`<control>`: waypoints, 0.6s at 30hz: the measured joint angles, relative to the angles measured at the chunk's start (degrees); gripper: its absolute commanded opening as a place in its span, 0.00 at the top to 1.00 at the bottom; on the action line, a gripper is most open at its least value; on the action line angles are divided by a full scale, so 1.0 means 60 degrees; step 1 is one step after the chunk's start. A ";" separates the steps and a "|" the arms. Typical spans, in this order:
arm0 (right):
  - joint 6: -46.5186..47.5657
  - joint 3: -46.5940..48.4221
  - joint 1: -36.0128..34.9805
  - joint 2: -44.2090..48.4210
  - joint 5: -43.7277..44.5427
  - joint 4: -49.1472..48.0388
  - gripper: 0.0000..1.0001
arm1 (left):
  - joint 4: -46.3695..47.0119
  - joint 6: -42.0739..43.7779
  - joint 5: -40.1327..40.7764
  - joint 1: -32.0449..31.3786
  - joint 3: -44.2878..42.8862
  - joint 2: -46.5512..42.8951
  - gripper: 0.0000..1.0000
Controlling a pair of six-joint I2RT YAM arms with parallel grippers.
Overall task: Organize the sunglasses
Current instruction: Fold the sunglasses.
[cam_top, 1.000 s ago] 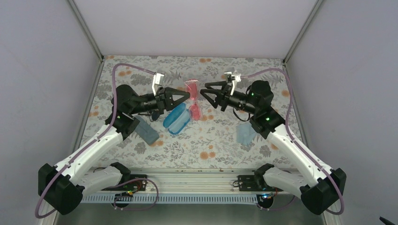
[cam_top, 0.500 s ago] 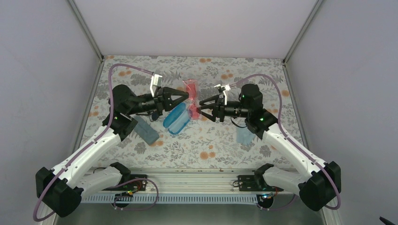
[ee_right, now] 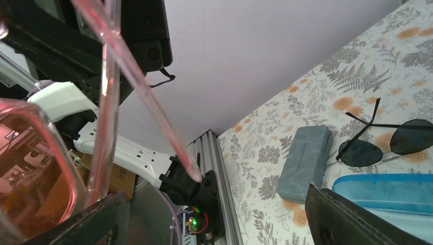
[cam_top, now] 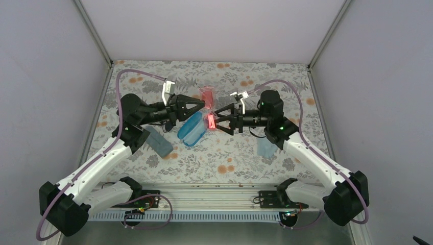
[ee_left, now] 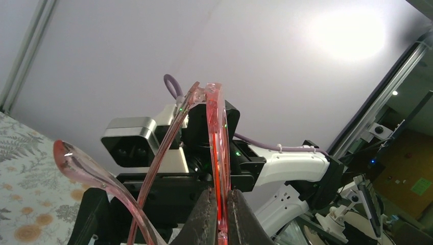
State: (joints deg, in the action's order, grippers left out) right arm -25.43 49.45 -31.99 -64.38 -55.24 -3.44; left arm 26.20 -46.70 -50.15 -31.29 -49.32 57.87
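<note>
- Pinching the pink-red sunglasses [ee_left: 218, 153] by the front frame, my left gripper [ee_left: 220, 201] is pressing its fingers tight on them and holding them in the air just past the far end of the blue case [cam_top: 191, 128].
- One temple arm is sticking out unfolded to the side in my left wrist view.
- My right gripper [cam_top: 216, 120] is facing the left one, also just off the blue case's far end, jaws spread wide with one pink lens off to one side, by one finger. I am not able to tell whether either finger is touching it.
- The black sunglasses [ee_right: 383, 145] are lying with their arms crossed on the floral table [cam_top: 230, 153], just beside the blue case.
- A grey case [ee_right: 305, 163] is lying near the blue case on the left arm's side.
- A light blue cloth [cam_top: 266, 146] is resting well apart from the blue case, on the right arm's side.
</note>
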 measured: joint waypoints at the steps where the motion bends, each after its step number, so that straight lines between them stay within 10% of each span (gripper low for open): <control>1: -0.0058 0.0011 -0.0033 -0.0036 0.0025 -0.0004 0.12 | 0.0044 -0.0055 -0.0007 0.0000 0.0040 0.0004 0.98; 18: -0.0557 0.0135 -0.0284 -0.0208 0.0648 -0.0372 0.16 | 0.0149 -0.0138 -0.0226 -0.0062 0.0350 0.0168 0.98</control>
State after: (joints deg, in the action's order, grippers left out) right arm -28.77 50.26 -33.69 -65.63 -51.35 -5.67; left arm 27.09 -47.53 -51.51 -31.66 -47.22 58.87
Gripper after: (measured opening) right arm 0.924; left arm 0.036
